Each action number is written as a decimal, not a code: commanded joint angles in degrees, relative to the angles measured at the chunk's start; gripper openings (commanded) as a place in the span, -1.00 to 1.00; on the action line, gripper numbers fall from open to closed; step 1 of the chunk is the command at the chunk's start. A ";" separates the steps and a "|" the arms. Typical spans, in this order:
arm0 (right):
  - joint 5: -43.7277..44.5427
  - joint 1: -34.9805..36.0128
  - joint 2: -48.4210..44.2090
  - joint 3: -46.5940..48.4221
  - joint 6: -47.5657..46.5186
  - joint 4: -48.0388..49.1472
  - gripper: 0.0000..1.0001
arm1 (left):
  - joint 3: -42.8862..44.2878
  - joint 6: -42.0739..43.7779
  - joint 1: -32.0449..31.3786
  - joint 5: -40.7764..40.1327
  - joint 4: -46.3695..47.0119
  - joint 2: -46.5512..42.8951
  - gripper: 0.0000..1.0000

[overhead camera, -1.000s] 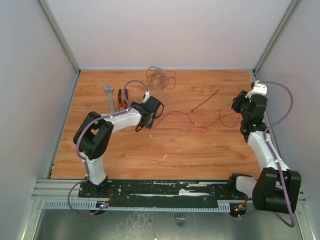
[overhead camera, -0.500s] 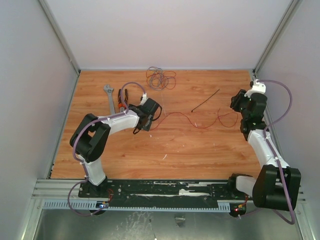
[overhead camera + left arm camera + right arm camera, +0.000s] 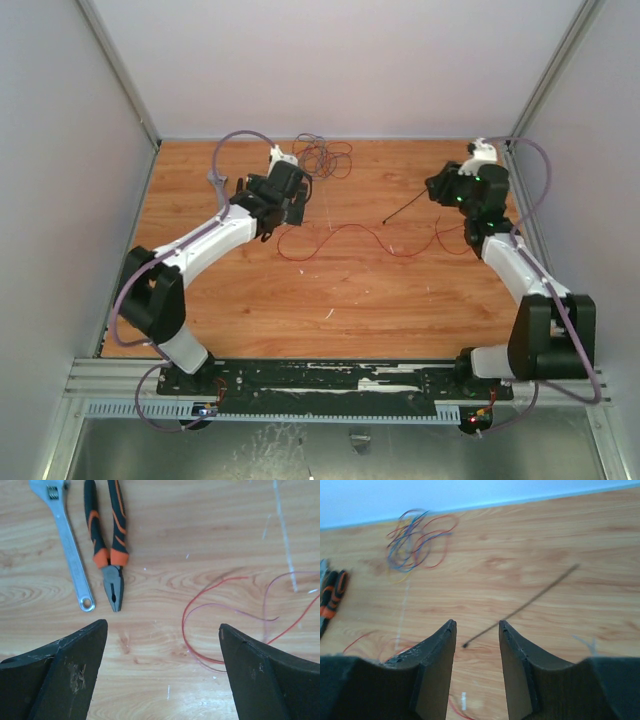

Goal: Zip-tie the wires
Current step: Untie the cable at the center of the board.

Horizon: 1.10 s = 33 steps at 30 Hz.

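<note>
Zip tie (image 3: 525, 603) beyond parted pincer (image 3: 477, 626)

Cut off and blurred
The wrench (image 3: 69, 555) and pliers (image 3: 109, 545) run off the left wrist view's top edge, and the wires (image 3: 192, 602) off its right. The right wrist view blurs the zip tie (image 3: 535, 596).

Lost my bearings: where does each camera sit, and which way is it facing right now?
Top: high behind the robot, looking down on the table; left arm and right arm show.
Left wrist: looks straight down past the open left pincer at pliers, wrench, a red wire.
Right wrist: faces low across the table toward the back wall, past the open right pincer, at the zip tie and wire bunch.
Shared: both wrist views show the pliers.
</note>
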 commanded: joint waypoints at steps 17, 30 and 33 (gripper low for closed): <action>-11.09 18.63 53.04 52.57 -1.46 -1.65 -0.24 | -14.50 -4.75 13.38 22.76 13.22 -24.86 0.97; -13.08 20.81 71.34 75.04 -4.46 -14.71 -0.31 | -16.69 -4.23 14.42 24.22 13.68 -24.73 0.97; -12.50 20.99 72.14 75.36 -5.21 -15.76 -0.31 | -16.86 -4.22 14.51 24.50 14.03 -24.32 0.97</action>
